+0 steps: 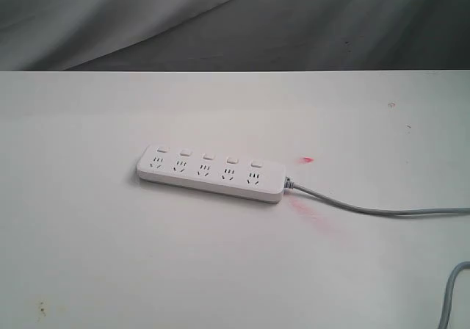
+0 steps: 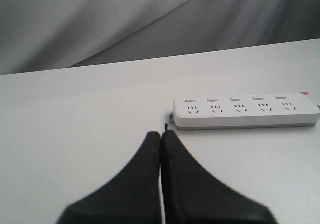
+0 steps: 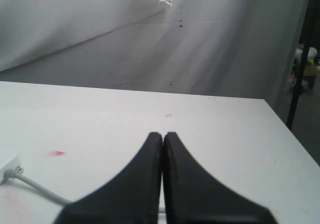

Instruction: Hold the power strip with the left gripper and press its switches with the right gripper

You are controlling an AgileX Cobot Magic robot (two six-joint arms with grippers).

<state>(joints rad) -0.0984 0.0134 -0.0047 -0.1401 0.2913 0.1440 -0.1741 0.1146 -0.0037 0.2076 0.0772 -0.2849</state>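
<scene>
The white power strip (image 1: 211, 171) lies flat near the middle of the white table, its five switches (image 1: 208, 155) in a row along the far side above the sockets. Its grey cord (image 1: 367, 210) runs off to the right. In the left wrist view the power strip (image 2: 245, 111) rests just beyond my left gripper (image 2: 161, 134), which is shut with nothing in it. My right gripper (image 3: 162, 134) is shut and empty too; only the strip's end (image 3: 7, 163) and cord (image 3: 37, 188) show beside it. Neither arm appears in the exterior view.
A red smear (image 1: 307, 159) and a fainter pink stain (image 1: 312, 215) mark the table (image 1: 110, 255) by the strip's cord end. A second stretch of grey cord (image 1: 453, 296) shows at the front right corner. Grey cloth (image 1: 220, 20) hangs behind the table.
</scene>
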